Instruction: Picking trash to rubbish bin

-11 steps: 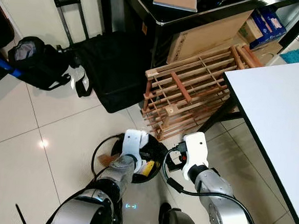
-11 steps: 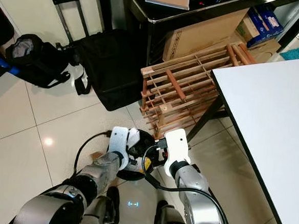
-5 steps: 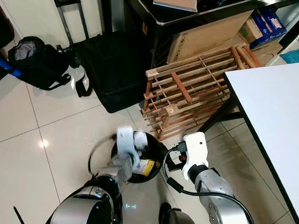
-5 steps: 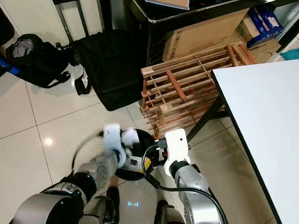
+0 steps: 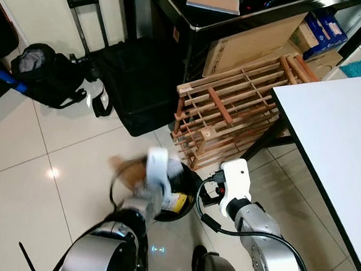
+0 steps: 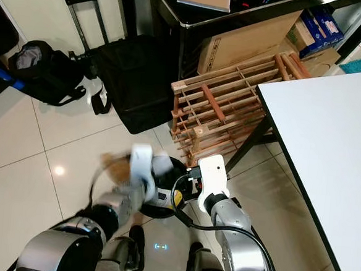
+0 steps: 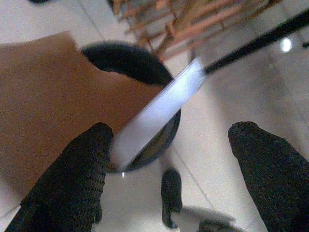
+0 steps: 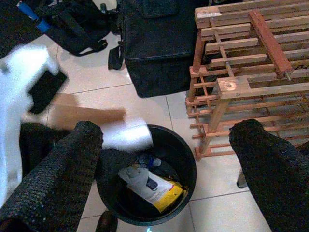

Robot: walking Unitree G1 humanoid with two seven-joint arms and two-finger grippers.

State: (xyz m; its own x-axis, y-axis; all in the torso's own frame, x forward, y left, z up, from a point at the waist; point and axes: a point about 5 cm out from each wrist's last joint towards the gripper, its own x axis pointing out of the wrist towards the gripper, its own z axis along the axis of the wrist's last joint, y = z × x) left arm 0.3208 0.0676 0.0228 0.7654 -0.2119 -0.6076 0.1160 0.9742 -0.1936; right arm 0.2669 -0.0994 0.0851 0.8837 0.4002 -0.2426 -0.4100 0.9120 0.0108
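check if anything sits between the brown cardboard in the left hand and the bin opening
Nothing visible does. The left hand has the brown cardboard piece at the rim of the black bin, whose mouth is open, with some trash already lying inside.

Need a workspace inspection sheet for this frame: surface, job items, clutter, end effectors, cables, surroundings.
Surface: glossy tile floor.
Job's things: black rubbish bin holding a yellow packet; brown cardboard piece and white piece blurred over its rim.
Clutter: nothing seen.
End effectors: left end effector open above the bin; right end effector open beside the bin.
Cables: black cable on the right arm.
Surroundings: wooden rack, black suitcase, white table.
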